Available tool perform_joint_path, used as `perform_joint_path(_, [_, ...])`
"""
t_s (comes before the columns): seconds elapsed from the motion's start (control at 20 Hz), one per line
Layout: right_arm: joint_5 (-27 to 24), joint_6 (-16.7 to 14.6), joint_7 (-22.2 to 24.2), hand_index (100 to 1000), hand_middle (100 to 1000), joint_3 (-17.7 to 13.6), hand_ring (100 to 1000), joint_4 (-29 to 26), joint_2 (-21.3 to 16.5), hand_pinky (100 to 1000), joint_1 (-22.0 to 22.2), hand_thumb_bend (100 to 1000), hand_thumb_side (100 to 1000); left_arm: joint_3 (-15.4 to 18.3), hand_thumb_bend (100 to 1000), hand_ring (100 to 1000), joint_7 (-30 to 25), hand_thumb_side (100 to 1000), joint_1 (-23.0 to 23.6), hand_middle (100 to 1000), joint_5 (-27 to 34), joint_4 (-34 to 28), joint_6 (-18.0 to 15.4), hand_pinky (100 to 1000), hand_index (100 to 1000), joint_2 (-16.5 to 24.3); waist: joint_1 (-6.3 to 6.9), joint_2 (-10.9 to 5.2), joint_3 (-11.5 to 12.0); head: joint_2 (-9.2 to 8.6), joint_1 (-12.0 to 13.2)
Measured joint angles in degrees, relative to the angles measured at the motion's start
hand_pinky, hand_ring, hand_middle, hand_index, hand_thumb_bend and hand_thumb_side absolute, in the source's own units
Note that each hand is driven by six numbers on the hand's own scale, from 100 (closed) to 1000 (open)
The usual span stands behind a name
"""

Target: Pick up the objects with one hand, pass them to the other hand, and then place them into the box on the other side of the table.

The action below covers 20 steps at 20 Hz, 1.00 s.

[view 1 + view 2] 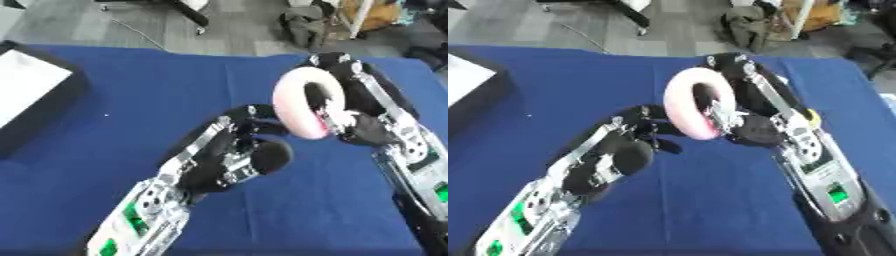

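At the counter's (pixel 105 200) left edge sits a box (pixel 31 95), a shallow rectangular thing with dark walls and a pale, flat interior, only partly in view. A smooth blue cloth covers the counter from edge to edge.

Rising from the near edge, left of the middle, comes the left robot hand (pixel 236 150), black with silver metal links and a green-lit panel on the forearm. Its fingers are curved and reach up toward the ring, their tips at or just beside the ring's lower left rim; whether they touch it cannot be told. They enclose nothing, and the rounded black thumb pad sticks out to the right.

Above the counter's middle, held clear of the cloth, is the pink ring (pixel 697 102), a plump, soft-looking doughnut shape with a matt surface and a dark oval hole, standing on edge and tilted slightly.

Coming in from the near right corner, the right robot hand (pixel 745 120) grips the ring: its fingers are curled through the hole and around the right side of the rim, pinching it.
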Motion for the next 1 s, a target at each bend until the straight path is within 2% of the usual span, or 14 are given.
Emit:
perform_joint_path(0.45, [8.13, -3.04, 2.34, 253, 491, 0.45, 680, -0.08, -0.19, 728, -0.25, 100, 458, -0.93, 849, 790, 1.07, 568, -0.32, 774, -0.52, 2.32, 0.99, 747, 777, -0.83, -0.07, 0.00, -0.07, 0.00, -0.07])
perform_joint_path(0.55, [9.34, -3.51, 2.09, 253, 492, 0.83, 681, -0.11, -0.16, 728, -0.25, 100, 458, -1.18, 806, 779, 1.72, 538, -0.51, 761, -1.19, 3.52, 0.90, 736, 758, -1.69, -0.09, 0.00, -0.12, 0.00, -0.01])
perform_joint_path(0.75, [10.38, -4.27, 1.92, 252, 492, 1.48, 681, -0.11, -0.11, 728, -0.23, 100, 457, -1.80, 667, 748, 3.35, 493, -0.61, 718, -1.94, 6.23, 0.23, 712, 713, -3.50, -0.30, -0.01, -0.36, 0.00, 0.27])
perform_joint_path(0.8, [10.51, -4.42, 1.95, 252, 492, 1.53, 681, -0.11, -0.10, 728, -0.22, 100, 456, -1.90, 565, 730, 3.81, 475, -0.71, 692, -1.99, 6.88, 0.04, 701, 686, -3.89, -0.34, -0.01, -0.45, 0.00, 0.37])
perform_joint_path(0.85, [10.56, -4.56, 1.98, 252, 492, 1.64, 682, -0.11, -0.10, 728, -0.19, 100, 456, -2.06, 509, 720, 4.31, 466, -0.79, 678, -2.02, 7.51, -0.15, 695, 668, -4.27, -0.36, -0.01, -0.46, 0.00, 0.44])
perform_joint_path(0.9, [10.57, -4.66, 2.04, 252, 493, 1.78, 682, -0.11, -0.09, 728, -0.18, 100, 456, -2.14, 386, 702, 4.86, 448, -0.86, 653, -2.03, 8.06, -0.30, 684, 629, -4.64, -0.36, -0.01, -0.47, 0.00, 0.46])
perform_joint_path(0.95, [10.58, -4.75, 2.12, 253, 493, 1.82, 682, -0.11, -0.08, 729, -0.15, 100, 456, -2.18, 314, 688, 5.44, 427, -0.95, 634, -2.03, 8.53, -0.43, 677, 601, -4.96, -0.35, -0.01, -0.50, 0.00, 0.47])
perform_joint_path(1.0, [10.59, -4.80, 2.17, 253, 493, 1.79, 682, -0.09, -0.08, 729, -0.06, 100, 457, -2.29, 283, 681, 6.04, 415, -1.00, 625, -2.03, 8.79, -0.57, 673, 585, -5.30, -0.36, -0.01, -0.53, 0.00, 0.49])
